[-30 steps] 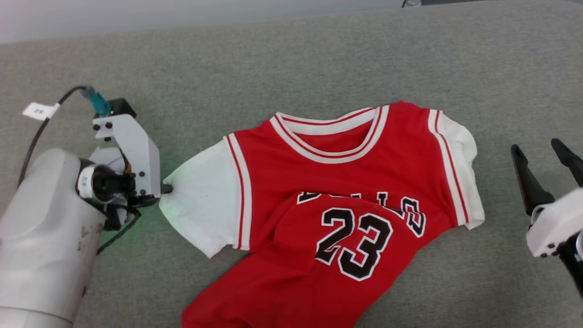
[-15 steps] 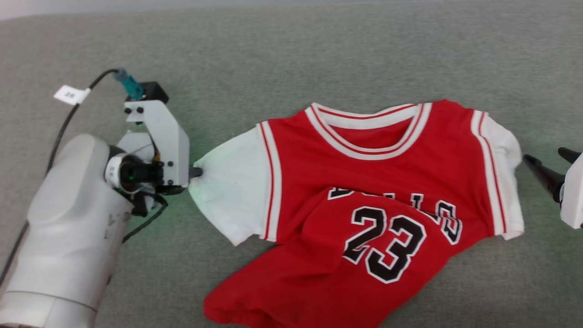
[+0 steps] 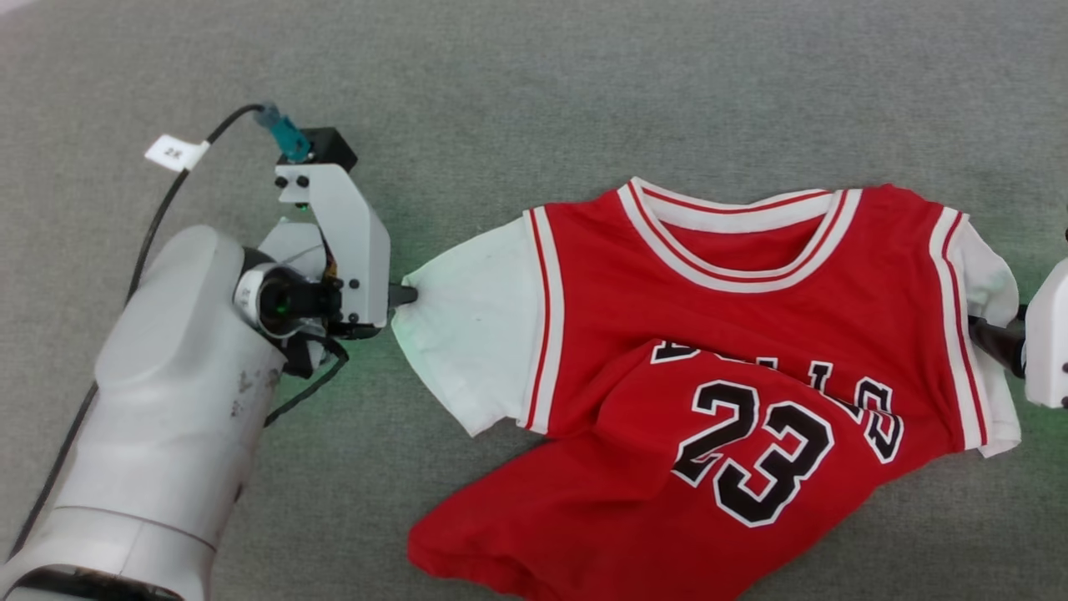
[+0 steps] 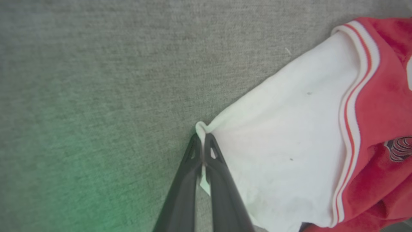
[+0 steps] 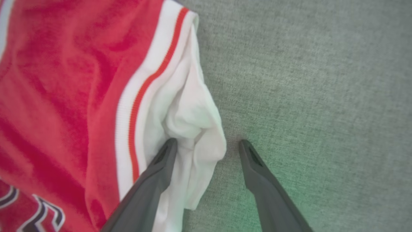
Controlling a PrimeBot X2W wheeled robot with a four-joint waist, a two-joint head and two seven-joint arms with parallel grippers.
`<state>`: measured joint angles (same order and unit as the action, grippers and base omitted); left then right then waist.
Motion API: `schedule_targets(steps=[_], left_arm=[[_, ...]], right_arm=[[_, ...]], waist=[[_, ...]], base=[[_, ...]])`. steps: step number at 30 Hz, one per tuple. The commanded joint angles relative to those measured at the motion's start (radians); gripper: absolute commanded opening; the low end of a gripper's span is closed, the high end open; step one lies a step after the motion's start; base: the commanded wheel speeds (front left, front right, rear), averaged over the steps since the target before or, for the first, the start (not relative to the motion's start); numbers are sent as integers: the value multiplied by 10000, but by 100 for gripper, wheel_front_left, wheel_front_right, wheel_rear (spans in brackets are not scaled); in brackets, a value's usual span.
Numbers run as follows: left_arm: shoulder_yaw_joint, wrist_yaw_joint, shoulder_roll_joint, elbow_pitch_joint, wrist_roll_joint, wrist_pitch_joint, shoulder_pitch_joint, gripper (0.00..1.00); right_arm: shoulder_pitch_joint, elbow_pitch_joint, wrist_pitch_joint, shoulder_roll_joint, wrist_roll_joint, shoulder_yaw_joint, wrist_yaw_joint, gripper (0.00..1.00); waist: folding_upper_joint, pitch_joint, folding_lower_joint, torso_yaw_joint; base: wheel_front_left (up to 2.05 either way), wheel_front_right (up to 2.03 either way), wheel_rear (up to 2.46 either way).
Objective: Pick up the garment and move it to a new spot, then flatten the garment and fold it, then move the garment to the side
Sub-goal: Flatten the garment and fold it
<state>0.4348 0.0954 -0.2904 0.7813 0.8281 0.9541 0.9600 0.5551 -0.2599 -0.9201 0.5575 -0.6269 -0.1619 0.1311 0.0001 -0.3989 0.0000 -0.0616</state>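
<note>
Left gripper [image 4: 202, 141] is pinched shut on the outer edge of the white fabric sleeve [image 4: 283, 145] on the left side of the red basketball jersey with black, white-edged "23" lettering [image 3: 734, 334]. Its two dark fingers meet with a small fold of white cloth squeezed between them, and a sliver of the cloth shows lower down in the gap. From that pinch the sleeve spreads towards the jersey's red-and-white striped armhole trim [image 3: 544, 317].

On the jersey's opposite side, the right gripper [image 5: 208, 141] stands wide apart and holds nothing. One dark finger lies over the bunched white sleeve [image 5: 193, 119] there. The other finger is on the grey woven surface [image 3: 584, 100] just beside that sleeve's edge, so the edge sits between the two tips.

The jersey lies face up on the grey surface, between the two grippers, with its striped neckline [image 3: 734, 275] at the far side. Its upper half is fairly flat. The lower half is rumpled: a fold of red cloth carrying the "23" rides up over the bottom of the black word above it, and the hem is bunched near the jersey's lower left corner [image 3: 450, 559].

Beyond the left sleeve, away from the jersey, the left arm's pale forearm [image 3: 175, 401] carries a black cable with a small white tag [image 3: 175, 153] and a teal connector [image 3: 284, 133]. A faint green glow tints the grey surface beside each sleeve.
</note>
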Motion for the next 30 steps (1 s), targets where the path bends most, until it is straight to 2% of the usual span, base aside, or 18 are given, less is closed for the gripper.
schedule_targets(steps=[1, 4, 5, 6, 15, 22, 30], left_arm=[[239, -64, 95, 415, -68, 9, -563, 0], [255, 24, 191, 555, -10, -69, -378, 0], [255, 38, 213, 601, -5, -101, -328, 0], [243, 43, 227, 651, 5, -140, -298, 0], [313, 182, 26, 1175, -24, -427, 69, 0], [343, 236, 31, 1345, -59, -579, 921, 0], [453, 258, -85, 1444, -424, -1231, 1896, 0]], right_arm=[[-180, -307, -135, -222, -116, -269, -7, 100], [-117, -725, -390, -240, -217, -672, -7, 100], [-125, -880, -502, -242, -303, -812, -6, 46], [-95, -1017, -588, -227, -309, -972, -1, 0], [1014, -1713, -657, 126, -707, -1096, -10, 0], [2211, -1787, -388, -20, -886, -1209, -9, 0], [3772, -1933, 1105, -446, -539, -2139, -9, 0]], waist=[[-1, -68, 0, -77], [-1, -133, 0, -161], [-1, -145, 0, -180], [-1, -152, 0, -189], [-1, 351, 0, -70], [-1, 1417, 0, 93], [-1, 2784, 0, 343]], base=[[0, 0, 0], [0, 0, 0], [0, 0, 0], [0, 0, 0], [0, 0, 0], [0, 0, 0], [0, 0, 0]])
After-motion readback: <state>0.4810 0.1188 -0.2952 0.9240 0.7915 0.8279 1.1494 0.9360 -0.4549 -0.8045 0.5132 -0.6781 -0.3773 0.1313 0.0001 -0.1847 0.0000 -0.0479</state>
